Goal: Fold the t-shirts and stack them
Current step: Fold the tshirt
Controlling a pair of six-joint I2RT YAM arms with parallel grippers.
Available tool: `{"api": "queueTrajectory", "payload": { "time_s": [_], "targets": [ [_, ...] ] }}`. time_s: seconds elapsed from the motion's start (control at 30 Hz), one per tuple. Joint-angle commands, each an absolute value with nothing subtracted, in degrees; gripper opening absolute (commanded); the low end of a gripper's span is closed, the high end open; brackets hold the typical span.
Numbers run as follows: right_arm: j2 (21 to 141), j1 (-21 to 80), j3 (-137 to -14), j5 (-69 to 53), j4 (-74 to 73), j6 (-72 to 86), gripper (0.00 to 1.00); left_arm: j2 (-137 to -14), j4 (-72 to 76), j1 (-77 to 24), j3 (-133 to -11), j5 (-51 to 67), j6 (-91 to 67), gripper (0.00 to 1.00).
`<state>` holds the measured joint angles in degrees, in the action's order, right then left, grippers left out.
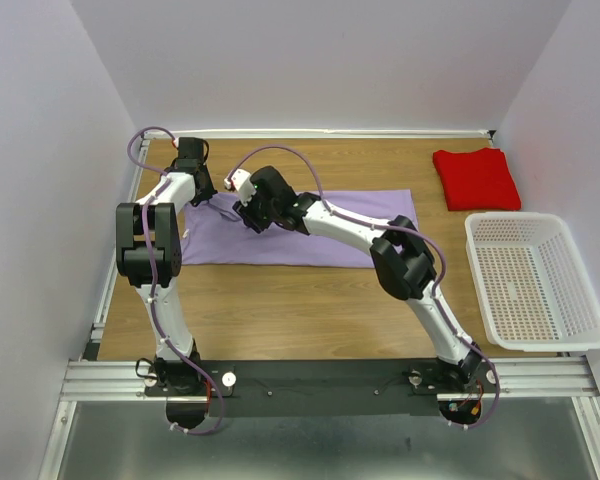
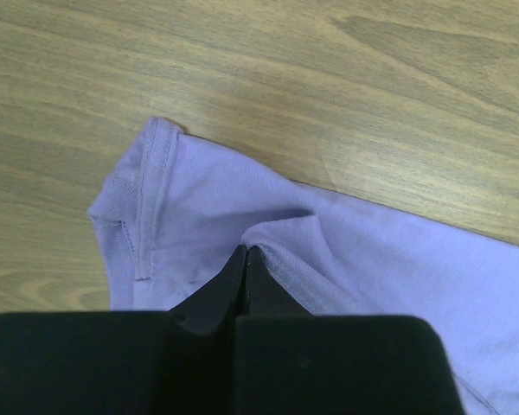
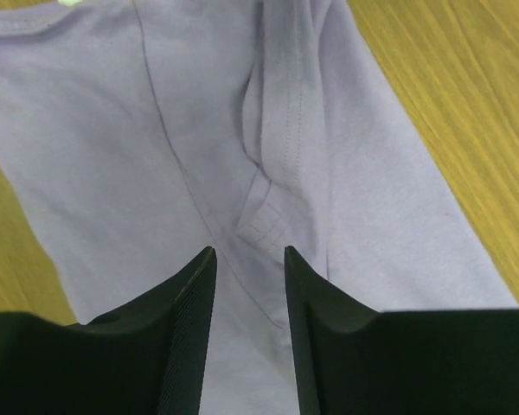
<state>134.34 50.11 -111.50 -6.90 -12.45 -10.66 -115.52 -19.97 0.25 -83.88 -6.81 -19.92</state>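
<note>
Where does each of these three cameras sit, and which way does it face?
Top external: above and behind, looking down on the table; left arm, right arm, lavender shirt, red shirt, basket show.
Left wrist: on the left arm, facing its left gripper, shut on the lavender shirt.
Right wrist: on the right arm, facing down past its open right gripper.
All three share the lavender shirt.

No text, label, brand, number or sign can be read in any view: none on the lavender t-shirt, the red t-shirt, the white basket or the tabletop
</note>
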Motion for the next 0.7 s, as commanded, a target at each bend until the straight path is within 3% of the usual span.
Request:
{"api": "queueTrajectory", "payload": {
  "time_s": [0.0, 0.5, 0.67],
  "targets": [
    [136.1, 51.5, -112.8, -6.0, -12.0, -13.6, 0.45, -115.9, -21.2, 0.2, -84.7, -6.5, -19.6, 0.02],
    [142.7, 52.2, -117.9, -0.4, -12.0, -16.4, 0.43, -117.1, -21.4, 0.2, -85.3, -6.9, -19.5, 0.02],
    [142.3, 52.2, -117.3, 1.8, -11.9, -16.4, 0.37, -118.0, -21.4, 0.2, -86.7, -8.2, -19.4, 0.02]
  ]
}}
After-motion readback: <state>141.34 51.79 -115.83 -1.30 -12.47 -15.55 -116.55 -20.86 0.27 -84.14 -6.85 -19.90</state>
